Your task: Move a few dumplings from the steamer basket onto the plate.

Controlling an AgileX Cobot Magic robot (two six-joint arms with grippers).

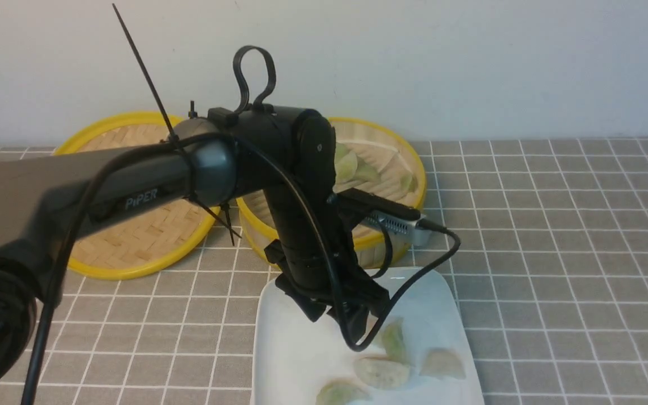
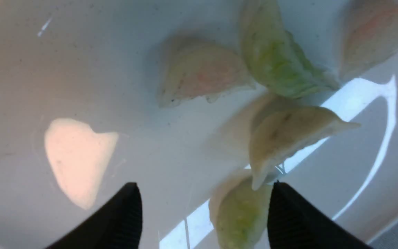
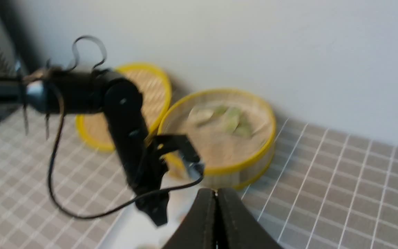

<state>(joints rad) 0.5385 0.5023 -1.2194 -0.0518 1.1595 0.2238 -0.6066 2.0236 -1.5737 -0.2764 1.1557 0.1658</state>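
white square plate sits at the near edge of the surface, roughly mid-width. the surface has a grey cloth with a white grid.

dumplings on the plate: front view shows four, clustered in the plate's near right part. left wrist view shows five: two pinkish, two green, one pale. green dumpling touches the pinkish one beside it. pale one lies just off the green one, cannot tell if they touch.

left hand hangs over the plate, pointing down, spread wide, nothing gripped. second green dumpling lies on the plate under the gap between the fingers, no contact seen. in the front view the left hand covers part of the plate's far half.

steamer basket is at the far edge by the wall, directly behind the plate and close to it. more dumplings inside, at least three, mostly greenish, the arm blocks the rest.

woven lid is at the far edge too, left of the basket, rims just beside each other.

right hand: pressed together, nothing between. right wrist view is blurred, with the hand raised above the surface and facing basket and lid.
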